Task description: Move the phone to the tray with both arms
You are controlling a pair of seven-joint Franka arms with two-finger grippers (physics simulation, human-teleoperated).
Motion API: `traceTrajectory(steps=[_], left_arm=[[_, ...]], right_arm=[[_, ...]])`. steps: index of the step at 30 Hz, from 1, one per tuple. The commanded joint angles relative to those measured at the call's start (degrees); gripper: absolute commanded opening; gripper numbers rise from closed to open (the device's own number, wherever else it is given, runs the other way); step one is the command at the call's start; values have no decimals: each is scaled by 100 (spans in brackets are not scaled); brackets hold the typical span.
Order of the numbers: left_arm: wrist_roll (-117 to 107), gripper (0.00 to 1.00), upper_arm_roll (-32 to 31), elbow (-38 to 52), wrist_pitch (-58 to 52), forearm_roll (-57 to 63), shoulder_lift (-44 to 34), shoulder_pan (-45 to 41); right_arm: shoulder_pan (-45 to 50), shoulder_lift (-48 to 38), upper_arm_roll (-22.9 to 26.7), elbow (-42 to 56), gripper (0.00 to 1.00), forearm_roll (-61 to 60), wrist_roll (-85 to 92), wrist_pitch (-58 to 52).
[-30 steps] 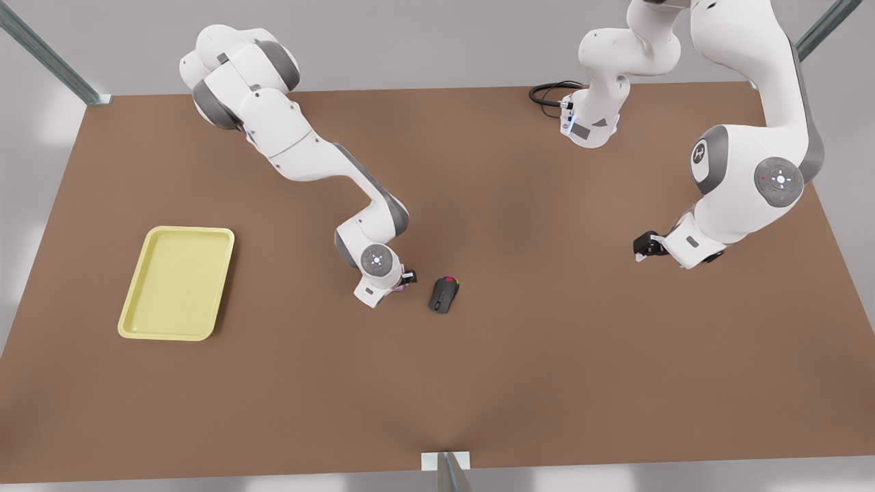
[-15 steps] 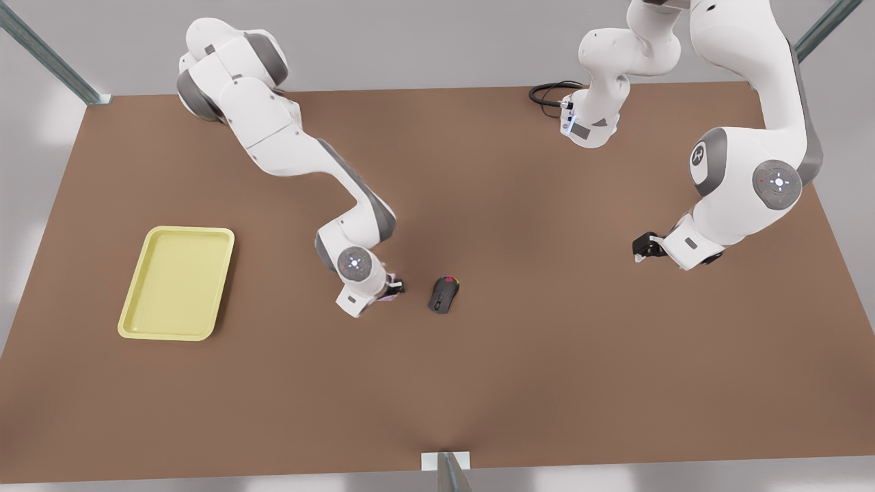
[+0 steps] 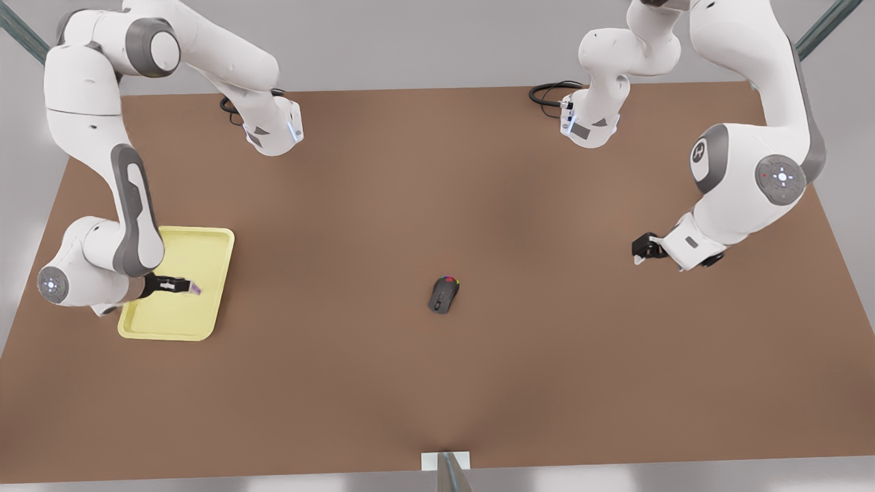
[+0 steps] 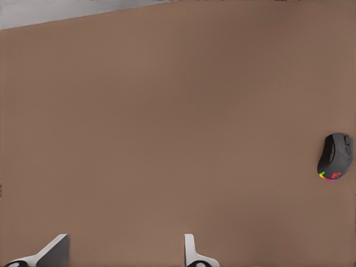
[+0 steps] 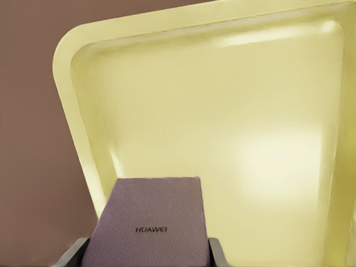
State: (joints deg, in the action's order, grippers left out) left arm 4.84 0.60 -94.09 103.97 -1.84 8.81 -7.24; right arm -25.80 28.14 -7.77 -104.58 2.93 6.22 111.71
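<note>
While clamped edge-on between the fingers of the right gripper (image 3: 188,287), the phone (image 3: 194,289) reads as a thin, stiff, light slab; judged from its flat hard faces it is likely slick, so a pinch across the two long side edges, as here, looks like the safest hold. It is probably fragile to a drop, so a low release seems wise.

Looks: in the right wrist view the phone (image 5: 149,222) is a dusty pink-mauve rectangle with a fine matte texture and a small dark "HUAWEI" print; the face shown carries no circles. The fingers (image 5: 72,255) press on both its sides.

Place: the phone hangs above the tray (image 3: 205,239), over its near-right part at the front view's left; whether it touches the floor of the tray I cannot tell. The tray (image 5: 78,100) is pale yellow, shallow, round-cornered, with a raised rim.

At the front view's right the left gripper (image 3: 640,251) waits over the bare brown table (image 3: 547,376), well apart from the tray, its fingers (image 4: 191,250) spread and holding nothing. A black mouse (image 3: 443,294) with coloured lights lies mid-table, also seen in the left wrist view (image 4: 335,157).
</note>
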Motion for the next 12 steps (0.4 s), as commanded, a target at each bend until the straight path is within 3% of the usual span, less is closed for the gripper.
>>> traceTrajectory(steps=[1, 2, 3, 6, 9, 12], left_arm=[[-98, 100, -95, 137, -123, 228, 112, -40], [-124, 100, -95, 260, -219, 184, 182, -40], [-115, 100, -95, 260, -307, 202, 182, -40], [-115, 100, -95, 286, -334, 211, 191, -40], [-142, 100, -95, 304, -334, 211, 200, -40], [-142, 100, -95, 313, -377, 219, 200, -40]], right_arm=[[-233, 209, 12, -9, 85, 208, 4827, 140], [-268, 201, 12, -1, 97, 208, 4853, 140], [-242, 105, 30, 26, 100, 208, 4836, 53], [117, -799, -84, 140, 100, 208, 3863, -931], [1453, -2163, -93, 394, 100, 200, 876, -1985], [2175, -2392, -269, 518, 100, -64, -990, -1978]])
